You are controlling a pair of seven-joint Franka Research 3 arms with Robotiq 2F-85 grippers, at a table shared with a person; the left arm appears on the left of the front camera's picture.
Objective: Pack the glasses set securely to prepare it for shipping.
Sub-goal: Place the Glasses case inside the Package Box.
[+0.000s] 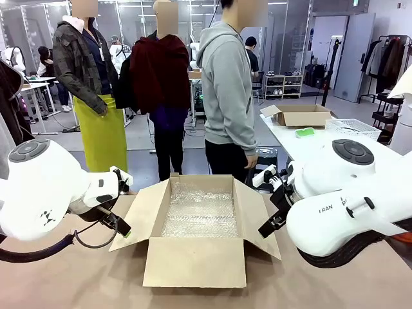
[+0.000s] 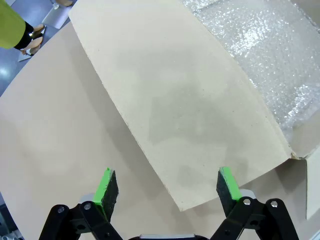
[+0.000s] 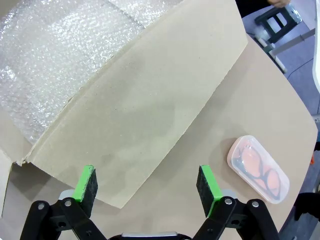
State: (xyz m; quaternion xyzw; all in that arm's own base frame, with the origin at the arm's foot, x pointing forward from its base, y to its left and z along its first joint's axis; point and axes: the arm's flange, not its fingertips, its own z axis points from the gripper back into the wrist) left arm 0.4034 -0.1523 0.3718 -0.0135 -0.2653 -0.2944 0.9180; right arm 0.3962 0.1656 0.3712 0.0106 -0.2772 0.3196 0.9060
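A pale pink, see-through glasses case (image 3: 258, 169) with a dark pair of glasses inside lies flat on the brown table, to the right of my right gripper (image 3: 147, 187). That gripper is open above the box's right flap (image 3: 150, 115), holding nothing; it also shows beside the box (image 1: 270, 225). My left gripper (image 2: 167, 187) is open above the left flap (image 2: 170, 100), also with nothing between its fingers, and sits left of the box (image 1: 119, 225).
An open cardboard box (image 1: 193, 261) lined with bubble wrap (image 1: 199, 212) stands mid-table, all flaps spread out. A person in a grey hoodie (image 1: 226, 96) stands at the far side. A second table at back right holds a small box (image 1: 302, 116), a green item (image 1: 304, 132) and a white basket (image 1: 353, 129).
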